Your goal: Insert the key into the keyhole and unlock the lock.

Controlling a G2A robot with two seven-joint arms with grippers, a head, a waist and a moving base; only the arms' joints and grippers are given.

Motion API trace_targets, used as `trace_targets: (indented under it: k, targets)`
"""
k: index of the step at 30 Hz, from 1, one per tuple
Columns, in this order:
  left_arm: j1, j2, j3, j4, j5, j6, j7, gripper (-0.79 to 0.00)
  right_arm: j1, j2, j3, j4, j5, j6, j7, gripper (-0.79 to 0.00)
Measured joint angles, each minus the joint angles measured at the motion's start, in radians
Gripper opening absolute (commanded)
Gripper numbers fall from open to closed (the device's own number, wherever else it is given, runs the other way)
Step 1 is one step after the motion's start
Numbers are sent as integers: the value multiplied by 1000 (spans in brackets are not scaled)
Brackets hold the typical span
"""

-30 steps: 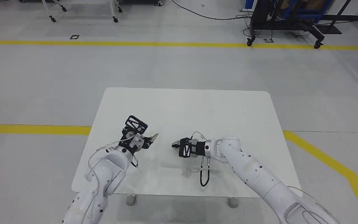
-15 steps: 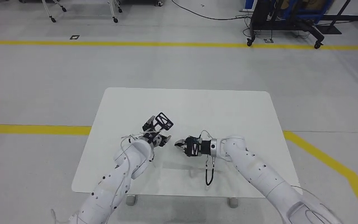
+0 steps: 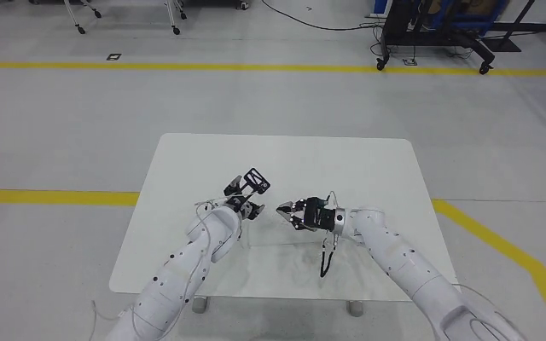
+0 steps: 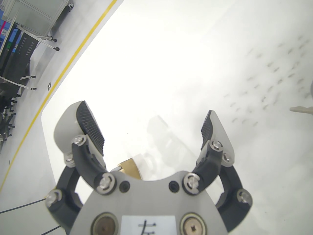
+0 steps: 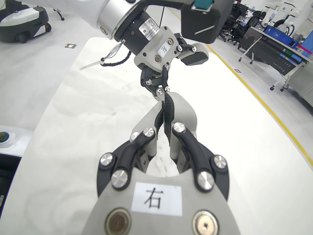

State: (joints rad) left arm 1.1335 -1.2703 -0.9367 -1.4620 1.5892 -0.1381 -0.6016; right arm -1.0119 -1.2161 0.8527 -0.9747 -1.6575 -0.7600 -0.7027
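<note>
As the left wrist view shows, a lock [image 4: 128, 168] lies behind spread fingers [image 4: 90, 125].

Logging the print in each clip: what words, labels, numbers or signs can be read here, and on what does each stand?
"右": white label on the base of the right gripper.
"左": white label on the base of the left gripper.
Silver sticker on the left wrist: print too small to read.
</note>
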Motion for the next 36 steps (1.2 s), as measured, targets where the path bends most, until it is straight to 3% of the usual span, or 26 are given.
trace_targets:
  k: [6, 12, 15, 18, 20, 25, 36]
  targets:
    - [42, 21, -140, -89, -50, 32, 41, 0, 0, 1, 1, 3, 1, -2, -1, -785]
    - [221, 66, -406, -306, -154, -47, 102, 0, 0, 1, 1, 3, 1, -2, -1, -785]
    - [294, 77, -500, -360, -212, -98, 122, 0, 4, -2, -3, -2, -2, 1, 4, -785]
    - [296, 77, -503, -360, -212, -101, 122, 0, 8, -12, -9, -96, 43, -18, 53, -785]
    - [295, 77, -498, -359, -210, -99, 122, 0, -10, -11, 2, -132, 121, -62, 20, -785]
    - [295, 77, -499, -359, -210, -99, 122, 0, -34, -4, 23, -135, 201, -135, -32, -785]
    - [297, 76, -503, -352, -242, -100, 141, 0, -36, -4, 22, -137, 205, -136, -28, -785]
